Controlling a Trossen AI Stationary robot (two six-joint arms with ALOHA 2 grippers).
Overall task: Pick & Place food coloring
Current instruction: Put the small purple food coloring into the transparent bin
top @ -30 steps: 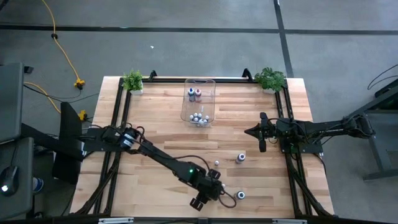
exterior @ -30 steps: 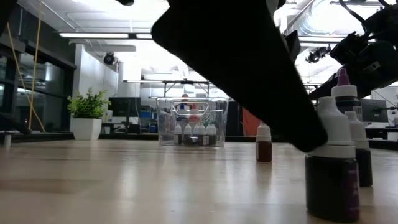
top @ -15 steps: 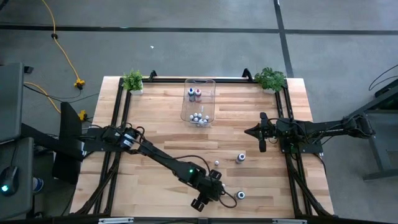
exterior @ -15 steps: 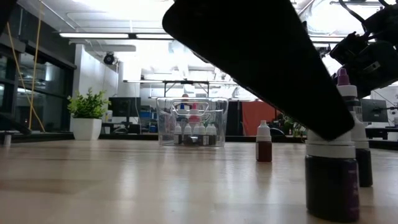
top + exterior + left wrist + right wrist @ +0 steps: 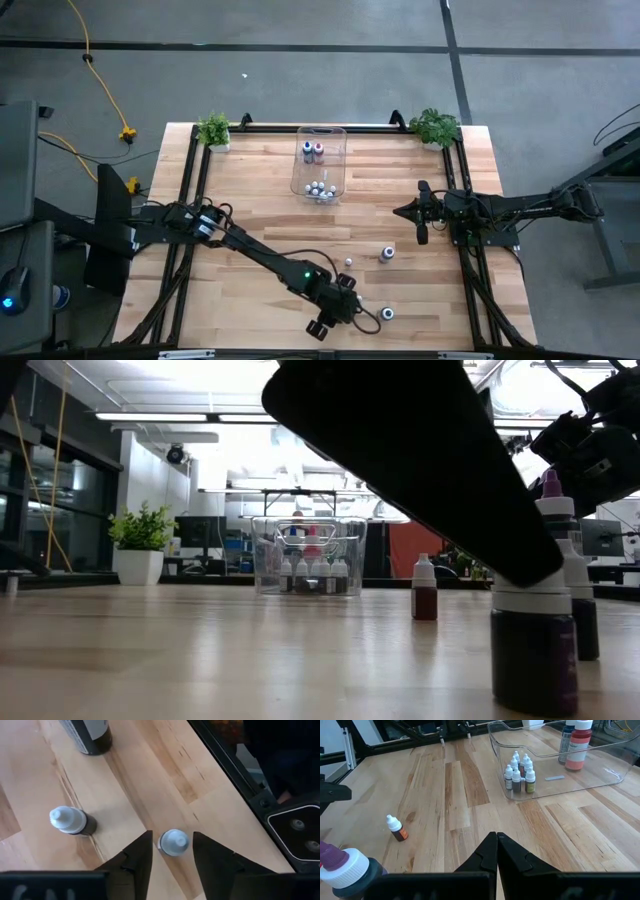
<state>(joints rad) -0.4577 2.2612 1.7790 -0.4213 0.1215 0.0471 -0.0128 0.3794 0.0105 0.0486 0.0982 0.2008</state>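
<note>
Wide bare wood across table's left half and centre, free passage. Obstacles: clear bin [image 5: 320, 165] at far-centre edge, three loose bottles near right-front: small one [image 5: 348, 263], dark one [image 5: 386, 254], one [image 5: 387, 313] by front edge. Plants [image 5: 214, 130] at far corners.

White-capped dark bottle [image 5: 173, 842] between my black fingers [image 5: 137, 860], pale striped wood table [image 5: 165, 780] beneath.

Overhead ceiling strips [image 5: 160, 417] bright, blown out in low view. Tabletop [image 5: 260, 200] evenly lit, shadows soft. Glossy sheen on tabletop at low angle. Backlit left arm [image 5: 420, 460] pure silhouette, blurred. Near bottle [image 5: 533, 640] slightly soft.
</note>
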